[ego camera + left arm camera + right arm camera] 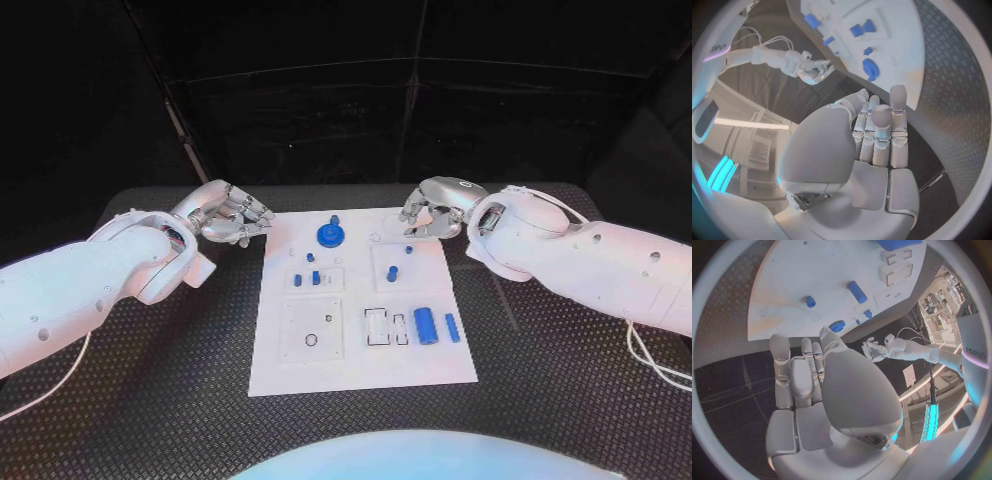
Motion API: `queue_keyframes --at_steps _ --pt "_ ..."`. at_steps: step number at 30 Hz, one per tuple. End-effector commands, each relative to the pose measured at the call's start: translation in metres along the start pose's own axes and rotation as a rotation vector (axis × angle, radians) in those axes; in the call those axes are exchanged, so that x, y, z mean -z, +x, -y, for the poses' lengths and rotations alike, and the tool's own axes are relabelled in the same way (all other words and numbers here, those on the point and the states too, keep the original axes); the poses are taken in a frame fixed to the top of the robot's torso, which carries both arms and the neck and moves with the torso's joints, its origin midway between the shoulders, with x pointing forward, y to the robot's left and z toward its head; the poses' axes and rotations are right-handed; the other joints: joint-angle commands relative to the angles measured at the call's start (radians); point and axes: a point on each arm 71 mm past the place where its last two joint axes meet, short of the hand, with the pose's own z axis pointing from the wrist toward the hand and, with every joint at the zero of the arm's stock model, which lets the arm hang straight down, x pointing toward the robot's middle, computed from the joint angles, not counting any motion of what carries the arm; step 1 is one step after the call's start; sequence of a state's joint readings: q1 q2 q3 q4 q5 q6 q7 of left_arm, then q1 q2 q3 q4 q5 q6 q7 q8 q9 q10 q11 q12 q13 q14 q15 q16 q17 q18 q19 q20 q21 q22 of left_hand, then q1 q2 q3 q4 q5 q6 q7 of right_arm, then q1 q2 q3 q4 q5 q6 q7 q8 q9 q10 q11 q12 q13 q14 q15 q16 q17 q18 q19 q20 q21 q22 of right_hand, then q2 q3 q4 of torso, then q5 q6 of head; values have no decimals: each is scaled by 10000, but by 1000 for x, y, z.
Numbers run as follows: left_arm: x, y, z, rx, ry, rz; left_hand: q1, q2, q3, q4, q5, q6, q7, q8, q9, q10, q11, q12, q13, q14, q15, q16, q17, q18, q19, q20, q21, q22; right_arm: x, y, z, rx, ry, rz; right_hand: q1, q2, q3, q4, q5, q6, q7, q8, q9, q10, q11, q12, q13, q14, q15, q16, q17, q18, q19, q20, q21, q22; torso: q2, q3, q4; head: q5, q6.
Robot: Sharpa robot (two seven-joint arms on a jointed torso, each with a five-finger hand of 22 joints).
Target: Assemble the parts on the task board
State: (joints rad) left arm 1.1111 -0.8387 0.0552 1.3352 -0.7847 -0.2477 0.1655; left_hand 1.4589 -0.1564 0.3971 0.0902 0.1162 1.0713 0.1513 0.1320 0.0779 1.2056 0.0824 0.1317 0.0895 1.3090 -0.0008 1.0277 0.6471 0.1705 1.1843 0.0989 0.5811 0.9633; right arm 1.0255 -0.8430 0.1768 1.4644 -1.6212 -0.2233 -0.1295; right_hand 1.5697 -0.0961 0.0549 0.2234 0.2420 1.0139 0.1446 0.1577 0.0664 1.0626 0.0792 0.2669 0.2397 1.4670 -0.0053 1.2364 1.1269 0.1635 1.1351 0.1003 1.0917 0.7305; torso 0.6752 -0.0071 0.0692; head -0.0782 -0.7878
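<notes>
The white task board (361,370) lies in the middle of the black table. A round blue part (332,235) sits near its far edge, with several small blue pegs (307,278) in front of it and a blue peg (391,272) further right. A thick blue cylinder (426,323) and a thinner one (451,327) lie at the board's right side. My left hand (228,213) hovers off the board's far left corner, fingers extended (876,135), holding nothing. My right hand (433,212) hovers at the far right corner, also holding nothing (804,375).
The board has shallow square recesses (312,330) and slot outlines (382,327). Textured black table surface (173,380) surrounds the board on all sides. Dark curtains stand behind the table.
</notes>
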Motion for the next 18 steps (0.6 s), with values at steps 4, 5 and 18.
queue_keyframes --at_steps 4,5,18 --pt "11 3 11 4164 650 863 -138 9 79 -49 -4 -14 74 -91 -38 -223 70 -38 -49 -587 58 -1026 -1222 117 -264 71 -440 -274 3 10 -4 1588 94 -264 -74 -195 28 51 -43 -109 136 -219 -8 -280 152 -318 -361 262 143 51 30 -98 8 86 49 13 6 -5 21 -65 26" --pt "13 4 12 4315 680 820 -145 17 82 -57 -3 -12 80 -93 -41 -238 76 -31 -52 -619 64 -1075 -1253 117 -287 78 -480 -301 3 11 -5 1611 94 -323 -93 -212 26 49 -36 -126 148 -248 -8 -306 165 -348 -407 262 156 59 38 -97 5 97 51 14 4 -6 24 -62 29" --pt "20 8 16 5048 823 734 -149 46 85 -118 -4 -21 111 -113 -53 -287 100 28 -56 -753 88 -1287 -1385 118 -382 101 -659 -420 1 27 -8 1617 129 -889 -97 -159 151 -19 135 -67 204 -378 18 -364 225 -473 -737 270 204 162 150 -112 58 165 150 160 17 4 32 -55 -4"
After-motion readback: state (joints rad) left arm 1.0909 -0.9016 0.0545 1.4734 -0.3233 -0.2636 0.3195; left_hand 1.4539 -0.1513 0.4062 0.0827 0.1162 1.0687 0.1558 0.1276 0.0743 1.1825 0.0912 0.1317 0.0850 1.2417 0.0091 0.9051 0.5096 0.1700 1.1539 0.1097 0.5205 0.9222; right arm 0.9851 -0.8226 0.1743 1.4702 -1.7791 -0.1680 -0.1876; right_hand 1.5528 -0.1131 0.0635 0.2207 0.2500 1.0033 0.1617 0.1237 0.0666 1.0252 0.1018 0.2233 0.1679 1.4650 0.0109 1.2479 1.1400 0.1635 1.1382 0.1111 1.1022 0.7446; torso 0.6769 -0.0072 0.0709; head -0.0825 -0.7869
